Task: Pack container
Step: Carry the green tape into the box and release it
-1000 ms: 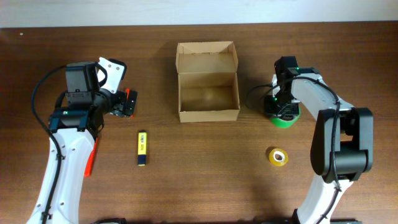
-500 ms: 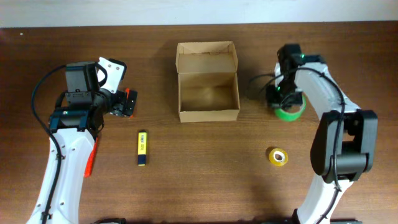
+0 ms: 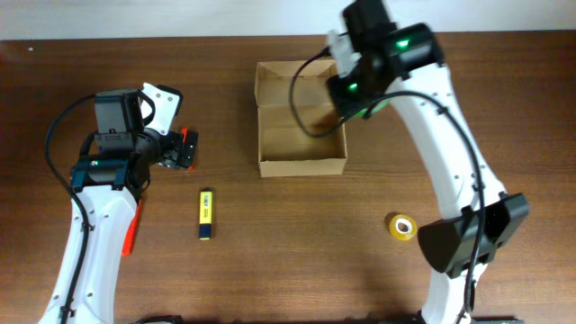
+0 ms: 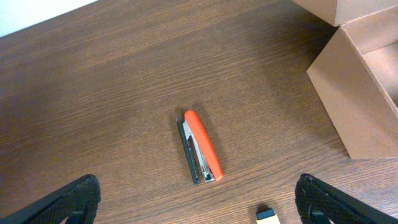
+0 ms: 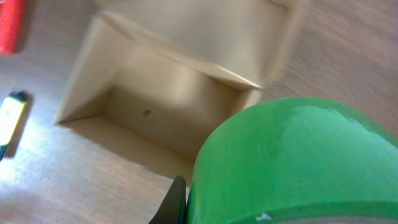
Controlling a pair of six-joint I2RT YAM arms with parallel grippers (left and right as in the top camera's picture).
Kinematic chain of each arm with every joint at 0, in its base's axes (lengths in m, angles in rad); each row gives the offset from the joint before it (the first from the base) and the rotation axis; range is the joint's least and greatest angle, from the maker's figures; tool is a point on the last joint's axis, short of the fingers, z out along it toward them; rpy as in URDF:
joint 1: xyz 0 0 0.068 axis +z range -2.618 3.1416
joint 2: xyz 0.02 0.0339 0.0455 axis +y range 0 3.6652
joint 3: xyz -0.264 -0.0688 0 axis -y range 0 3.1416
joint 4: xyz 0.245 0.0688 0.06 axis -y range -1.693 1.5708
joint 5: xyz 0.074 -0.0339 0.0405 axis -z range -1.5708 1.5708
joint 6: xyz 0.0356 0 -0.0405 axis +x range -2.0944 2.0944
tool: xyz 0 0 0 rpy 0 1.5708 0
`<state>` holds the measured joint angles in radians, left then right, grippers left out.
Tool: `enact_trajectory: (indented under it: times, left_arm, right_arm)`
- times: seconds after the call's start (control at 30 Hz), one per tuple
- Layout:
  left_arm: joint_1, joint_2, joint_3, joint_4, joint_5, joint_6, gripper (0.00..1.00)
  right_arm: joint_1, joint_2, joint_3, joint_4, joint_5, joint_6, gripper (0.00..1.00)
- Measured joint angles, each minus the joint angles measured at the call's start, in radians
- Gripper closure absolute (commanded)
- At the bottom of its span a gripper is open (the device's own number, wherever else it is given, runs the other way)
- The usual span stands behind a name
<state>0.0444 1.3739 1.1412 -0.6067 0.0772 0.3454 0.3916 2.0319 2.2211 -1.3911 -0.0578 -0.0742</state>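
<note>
My right gripper (image 3: 353, 88) clamps the green tape roll (image 5: 292, 165) above the cardboard box (image 3: 301, 166) (lid flap back); my left gripper (image 4: 200, 202) hangs spread above the orange stapler (image 4: 200, 146).

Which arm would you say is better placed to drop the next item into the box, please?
Right, probably. The right pincer grips the green tape roll at the open box's rim; the left pincer hangs open, empty, above the stapler, farther away.

A dark brown, wood-grained bench (image 3: 288, 279) fills the overhead view. A pale strip (image 3: 135, 16) runs beyond its far edge. The light is even and soft.
</note>
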Motion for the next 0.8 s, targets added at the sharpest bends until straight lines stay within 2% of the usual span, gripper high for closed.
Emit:
enact_trajectory:
  times: [0.23, 0.47, 0.8]
  left_arm:
    - [0.0, 0.0, 0.0, -0.001, 0.0, 0.0, 0.0]
    - [0.0, 0.0, 0.0, -0.033, 0.0, 0.0, 0.0]
    - [0.0, 0.0, 0.0, -0.033, 0.0, 0.0, 0.0]
  right_arm:
    - [0.154, 0.05, 0.005, 0.008, -0.01, -0.087, 0.96]
    - [0.145, 0.254, 0.005, 0.038, -0.002, -0.106, 0.97]
    - [0.063, 0.264, 0.005, 0.055, -0.012, -0.113, 0.96]
